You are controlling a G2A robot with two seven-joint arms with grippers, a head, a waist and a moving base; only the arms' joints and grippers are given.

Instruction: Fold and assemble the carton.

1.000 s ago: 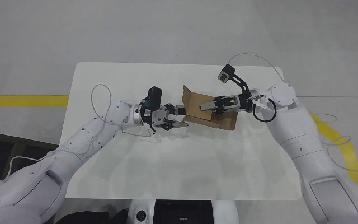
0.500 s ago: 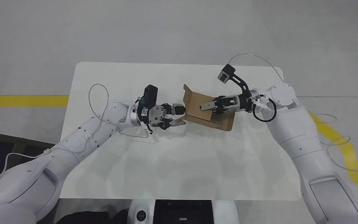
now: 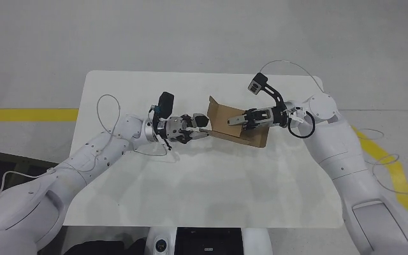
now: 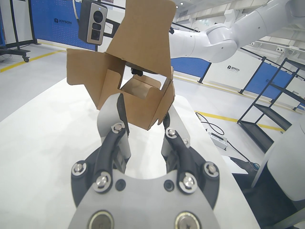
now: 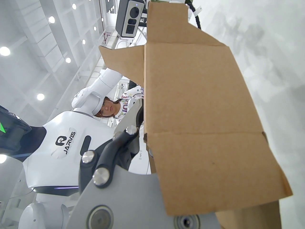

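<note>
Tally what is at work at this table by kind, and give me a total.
carton: 1
pincers: 2, the left pincer and the right pincer
table: 1
Total: 4

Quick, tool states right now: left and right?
Left tool: open, fingers either side of a lower flap of the carton.
Right tool: closed, holding the carton.
</note>
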